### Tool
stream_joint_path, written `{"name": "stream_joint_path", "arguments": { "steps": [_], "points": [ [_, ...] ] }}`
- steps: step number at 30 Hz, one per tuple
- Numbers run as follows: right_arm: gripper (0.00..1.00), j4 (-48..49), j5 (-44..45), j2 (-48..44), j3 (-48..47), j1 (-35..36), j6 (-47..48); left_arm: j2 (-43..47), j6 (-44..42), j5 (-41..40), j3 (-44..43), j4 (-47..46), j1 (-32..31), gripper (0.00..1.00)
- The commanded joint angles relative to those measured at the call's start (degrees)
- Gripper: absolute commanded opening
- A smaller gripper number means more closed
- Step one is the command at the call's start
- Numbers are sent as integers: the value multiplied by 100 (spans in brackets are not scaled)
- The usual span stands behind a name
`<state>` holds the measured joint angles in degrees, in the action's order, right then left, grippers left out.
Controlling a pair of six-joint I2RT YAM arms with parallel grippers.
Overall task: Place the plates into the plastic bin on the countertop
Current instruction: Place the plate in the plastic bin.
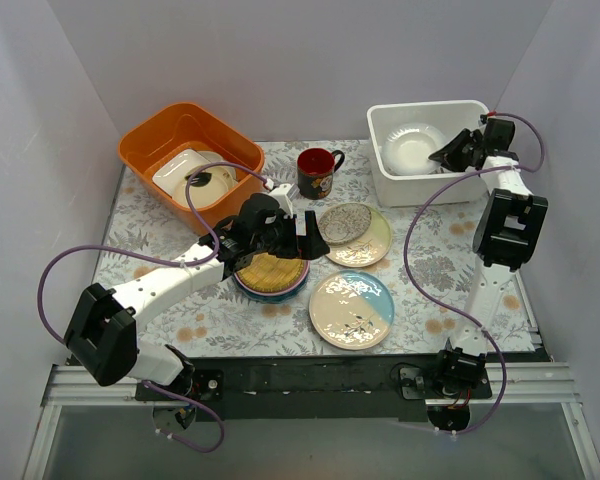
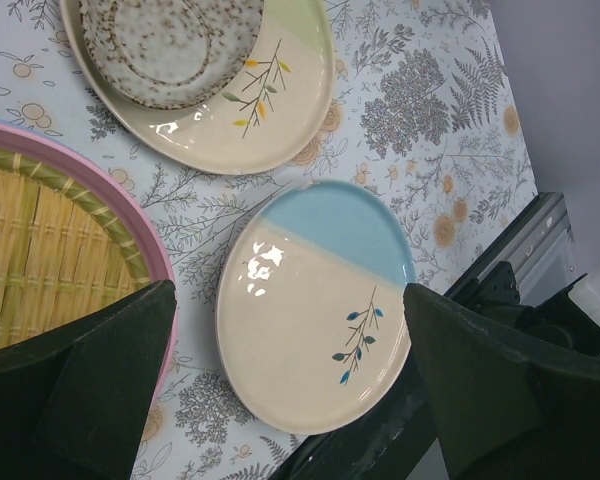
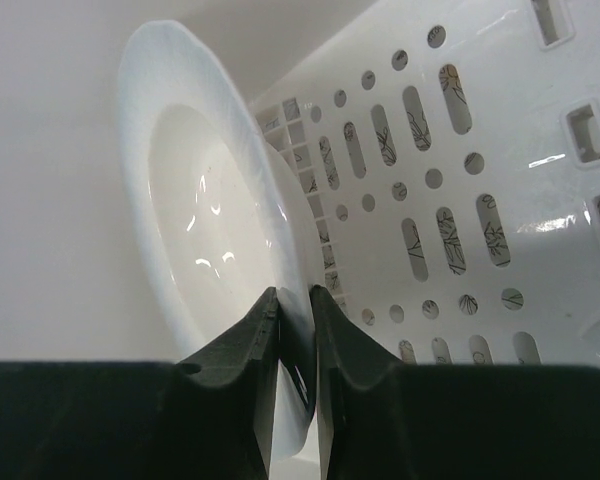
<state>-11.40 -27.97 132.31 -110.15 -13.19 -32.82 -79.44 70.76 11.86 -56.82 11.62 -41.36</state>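
My left arm (image 1: 165,278) and right arm (image 1: 488,290) are white, black-jointed; left gripper (image 2: 288,290) and right gripper (image 3: 295,295) black; purple cables (image 1: 40,285) at nine and three o'clock.

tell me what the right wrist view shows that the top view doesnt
Only the right wrist view: the right gripper closed on the rim of the white plate, and patterned cloth showing through the slotted floor of the plastic bin.
Only the top view: the left gripper over the yellow woven plate, the orange tub, the mug, and the blue and cream plate on the countertop.
Both: the white plate inside the plastic bin, held by the right gripper.
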Motion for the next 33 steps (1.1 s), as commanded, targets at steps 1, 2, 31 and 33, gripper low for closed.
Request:
{"name": "stream_joint_path", "arguments": {
  "steps": [1,2,31,33],
  "points": [
    [32,94,-332,-126,-227,-70,108,43,-71,-17,39,7,23,98],
    [39,59,-193,-161,-166,-70,135,51,-71,-17,48,7,23,98],
    [98,1535,564,-1770,1566,-131,232,236,25,-105,188,16,23,98],
    [98,1588,503,-1814,1619,-131,197,236,25,-105,206,16,23,98]
  ]
}}
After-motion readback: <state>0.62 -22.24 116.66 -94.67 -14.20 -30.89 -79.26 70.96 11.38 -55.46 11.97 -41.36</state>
